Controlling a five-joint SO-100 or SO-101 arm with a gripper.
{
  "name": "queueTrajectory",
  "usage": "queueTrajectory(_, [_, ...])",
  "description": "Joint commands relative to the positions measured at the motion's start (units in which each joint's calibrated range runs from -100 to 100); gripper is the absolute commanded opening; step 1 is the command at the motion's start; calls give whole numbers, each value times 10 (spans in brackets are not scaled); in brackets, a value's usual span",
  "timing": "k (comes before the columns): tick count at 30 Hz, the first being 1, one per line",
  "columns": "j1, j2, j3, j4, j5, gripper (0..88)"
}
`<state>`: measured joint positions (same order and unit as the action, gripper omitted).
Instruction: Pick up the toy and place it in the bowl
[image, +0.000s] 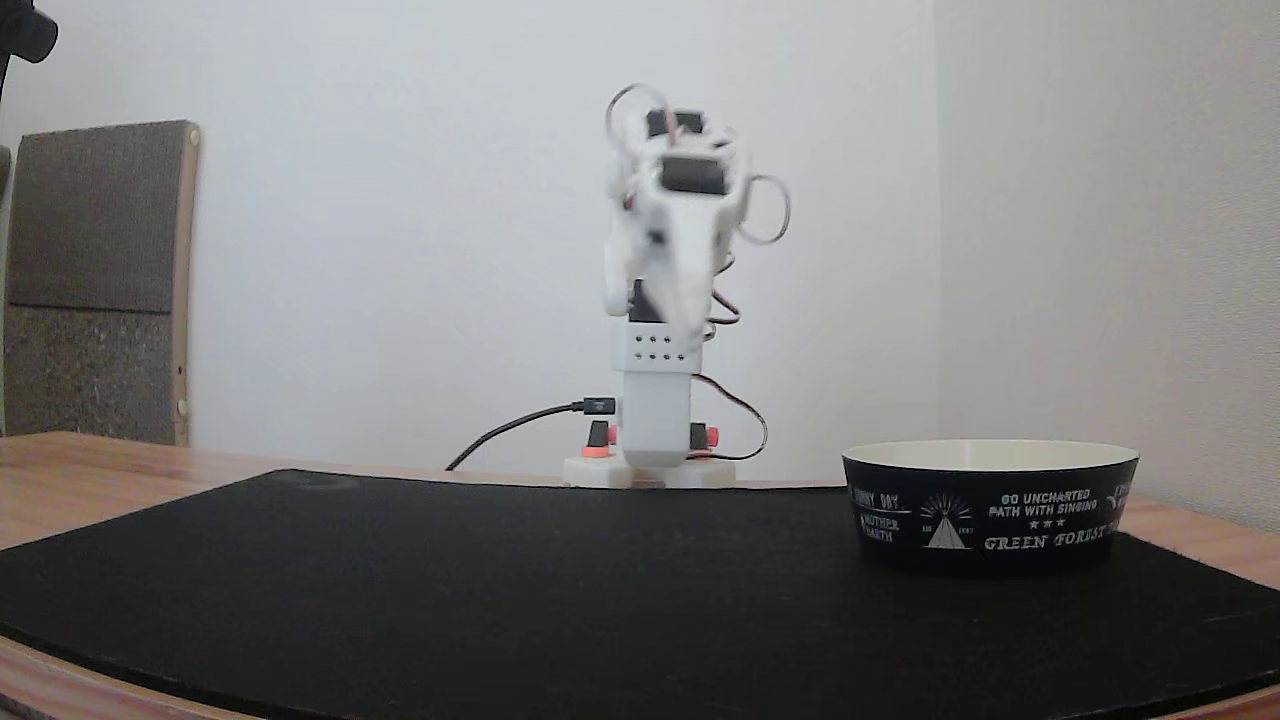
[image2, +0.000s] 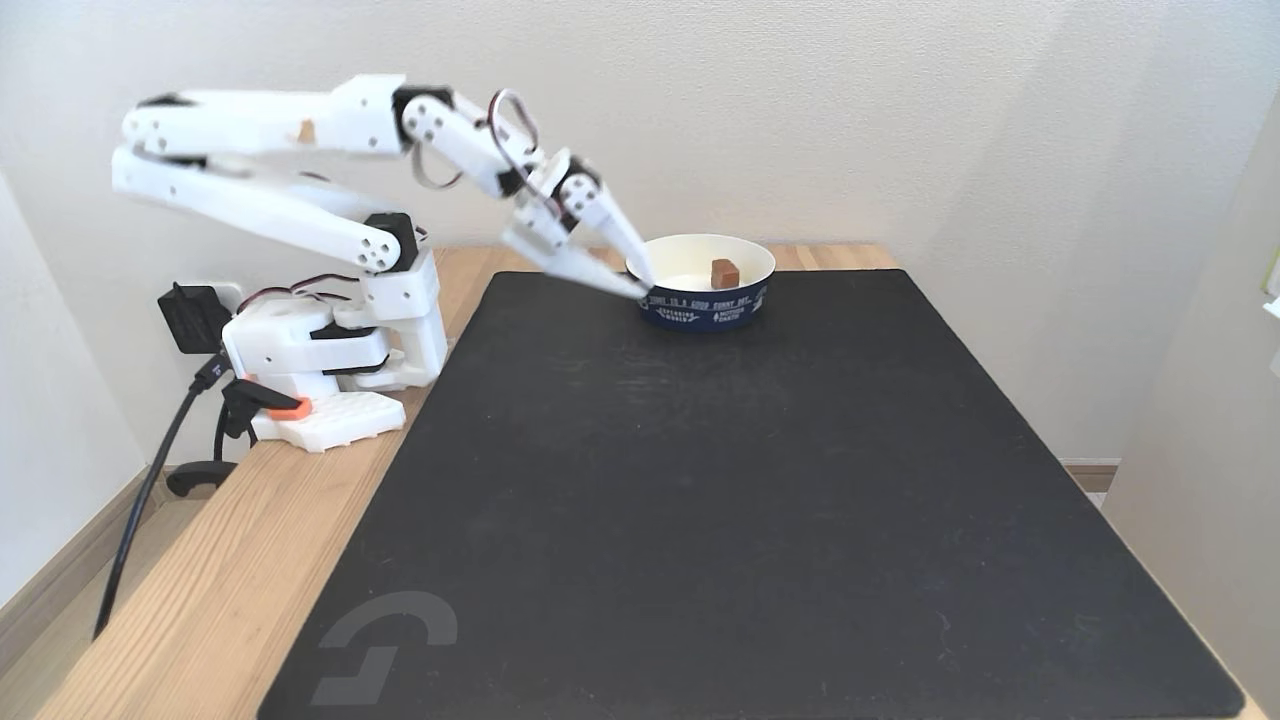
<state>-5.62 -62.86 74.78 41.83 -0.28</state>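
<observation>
One toy (image2: 724, 272) inside bowl (image2: 745, 302), right of gripper (image2: 642, 286).

Matt black mat (image2: 700, 480) on a smooth wood surface (image2: 200, 600); white plastic arm (image2: 250, 205); bowl (image2: 705, 300) black outside, cream inside.

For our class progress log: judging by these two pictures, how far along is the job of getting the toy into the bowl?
Done: the toy sits inside the bowl on the black mat. In hand: nothing; the gripper holds no toy, its fingers meeting at the tips beside the bowl's rim. Left: apparently only moving the arm away.
</observation>
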Motion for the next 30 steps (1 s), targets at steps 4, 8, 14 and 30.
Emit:
queueTrajectory(4, [12,-325,211,98,-2,22])
queueTrajectory(8, [5,-364,243,121,-2,22])
queueTrajectory(14, [5,-363,242,119,1,22])
queueTrajectory(30, [10,-364,243,119,1,22])
